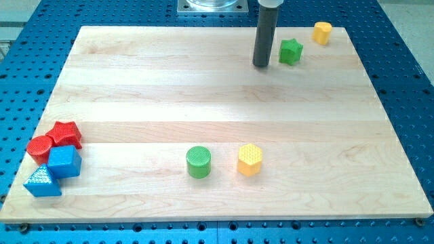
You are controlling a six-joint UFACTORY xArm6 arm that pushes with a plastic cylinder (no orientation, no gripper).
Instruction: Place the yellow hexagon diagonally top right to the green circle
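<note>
Straight dark grey cylindrical rod, matte, smooth, same width along its length, no markings or screws visible. Upper end cut off by the view's top, with a lighter collar at the frame edge. My tip (261, 65) flat-ended, same dark grey. Square silvery metal base plate (211, 7) at view's top.

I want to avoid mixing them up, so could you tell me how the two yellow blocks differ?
The yellow hexagon sits near the view's bottom, just right of the green circle; the other yellow block sits at the top right corner, beyond the green star. The hexagon looks larger, with a textured top. Both are yellow and apart from my tip.
</note>
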